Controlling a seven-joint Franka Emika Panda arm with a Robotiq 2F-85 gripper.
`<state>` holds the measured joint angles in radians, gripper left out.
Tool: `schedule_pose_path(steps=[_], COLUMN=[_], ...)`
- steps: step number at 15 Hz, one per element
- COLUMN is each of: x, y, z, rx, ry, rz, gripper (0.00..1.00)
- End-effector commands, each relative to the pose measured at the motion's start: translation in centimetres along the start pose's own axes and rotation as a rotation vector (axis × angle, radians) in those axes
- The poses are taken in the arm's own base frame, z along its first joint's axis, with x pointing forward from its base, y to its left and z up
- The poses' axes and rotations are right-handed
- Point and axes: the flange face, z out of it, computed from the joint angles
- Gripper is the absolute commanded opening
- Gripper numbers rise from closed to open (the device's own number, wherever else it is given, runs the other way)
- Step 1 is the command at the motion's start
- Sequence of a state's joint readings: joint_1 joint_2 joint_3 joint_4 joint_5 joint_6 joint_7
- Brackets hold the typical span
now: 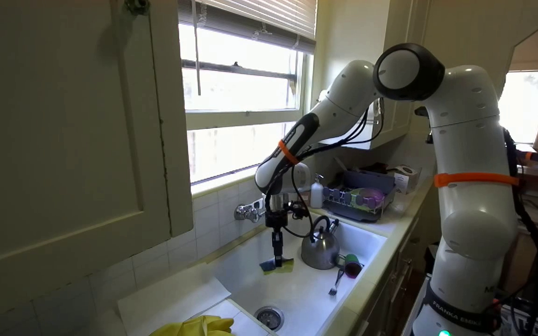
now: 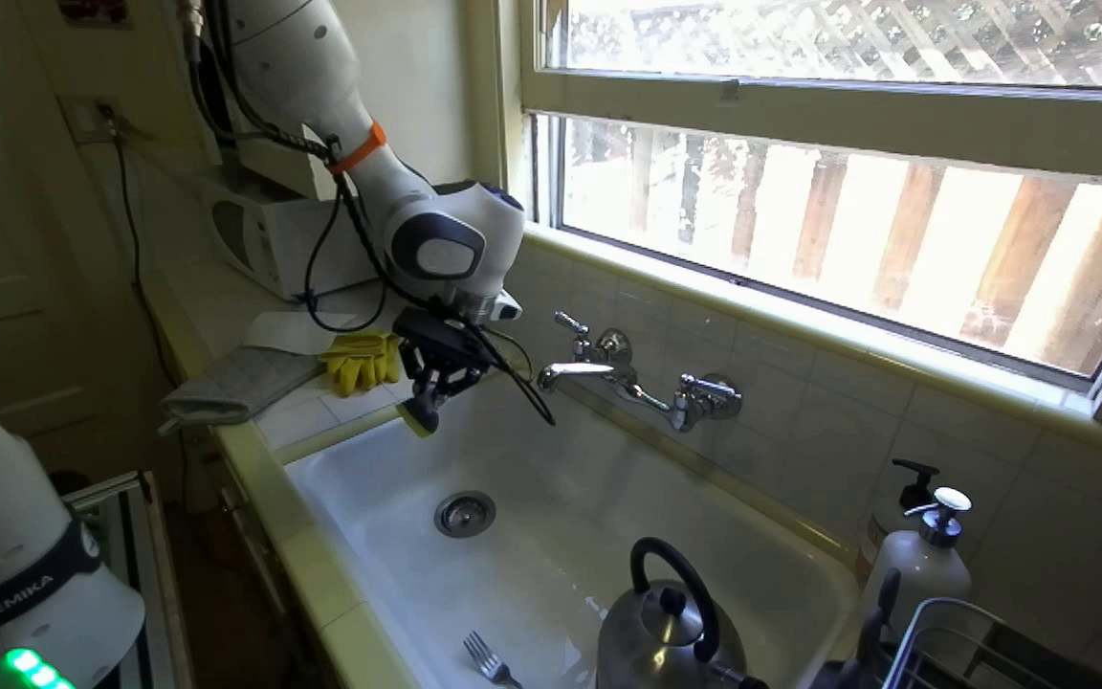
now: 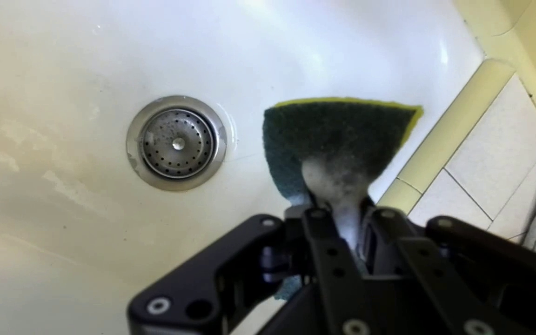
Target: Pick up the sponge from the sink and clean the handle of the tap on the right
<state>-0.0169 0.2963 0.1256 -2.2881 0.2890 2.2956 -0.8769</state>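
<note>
Resting in sink [image 2: 551, 545]: kettle [image 2: 668, 636], fork [image 2: 491, 662]

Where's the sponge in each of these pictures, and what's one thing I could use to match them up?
In an exterior view: the sponge is just below the middle, higher than the drain.
In an exterior view: the sponge is left of the middle.
Wrist view: the sponge is right of the middle, pinched in the gripper.
Shared landmark: the drain, visible in all three.

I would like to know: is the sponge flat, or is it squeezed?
Squeezed. In the wrist view, the sponge narrows between the jaws of the gripper and flares wider beyond them.
</note>
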Motion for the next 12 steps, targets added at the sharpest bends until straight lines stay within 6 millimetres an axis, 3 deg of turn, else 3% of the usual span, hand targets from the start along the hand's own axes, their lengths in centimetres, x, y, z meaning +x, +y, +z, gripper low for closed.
schedule_pose_path(steps=[1, 8, 12], x=[-0.5, -4.7, -7.7], y=[-1.2, -4.7, -5.3], z=[-0.1, -3.2, -6.4], rx=[0.017, -0.024, -0.092], ry=[-0.012, -0.075, -0.019], rz=[-0.013, 0.049, 0.15], gripper=[0.04, 0.04, 0.04])
